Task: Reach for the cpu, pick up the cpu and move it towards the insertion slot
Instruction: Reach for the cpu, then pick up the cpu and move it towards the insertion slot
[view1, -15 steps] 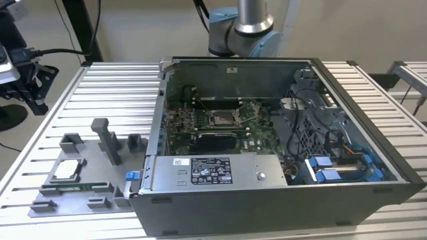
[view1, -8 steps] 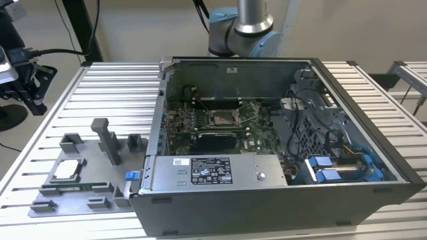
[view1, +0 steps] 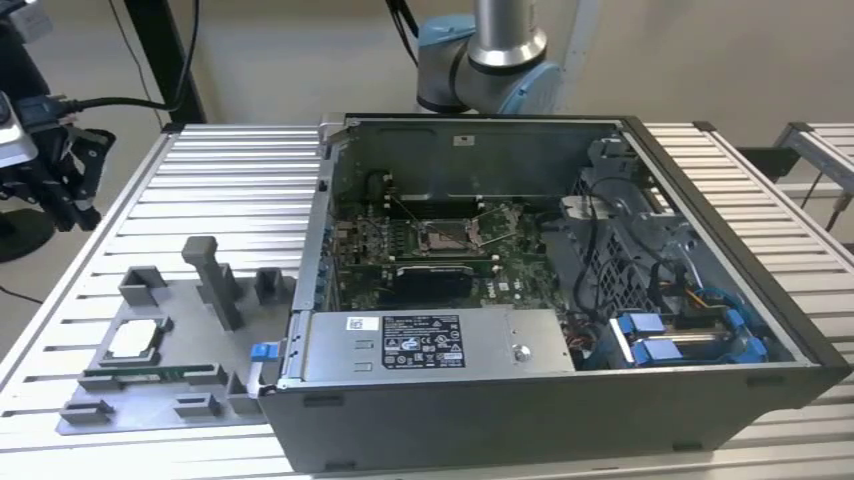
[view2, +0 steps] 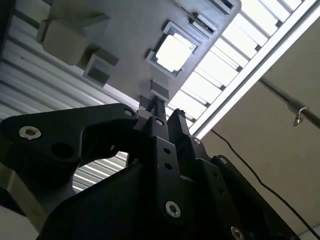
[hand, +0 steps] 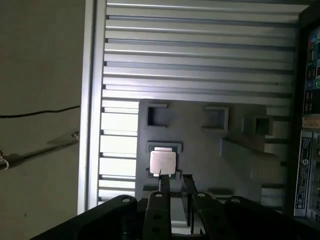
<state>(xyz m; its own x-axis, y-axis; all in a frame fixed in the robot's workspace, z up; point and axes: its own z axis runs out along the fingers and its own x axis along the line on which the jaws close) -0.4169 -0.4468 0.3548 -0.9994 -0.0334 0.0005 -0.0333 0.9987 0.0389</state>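
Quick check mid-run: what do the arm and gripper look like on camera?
The arm has a silver metal tube and grey joint housings with light blue caps. The gripper is matte black, built of angular plates fastened with silver screws, ending in two narrow fingers.

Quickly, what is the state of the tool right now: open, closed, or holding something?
Tool: open, holding nothing; the cpu lies apart from it in its grey fixture.

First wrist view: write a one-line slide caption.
Open black gripper points toward the flat silvery-grey square cpu, resting in a grey fixture tray on the slatted metal table.
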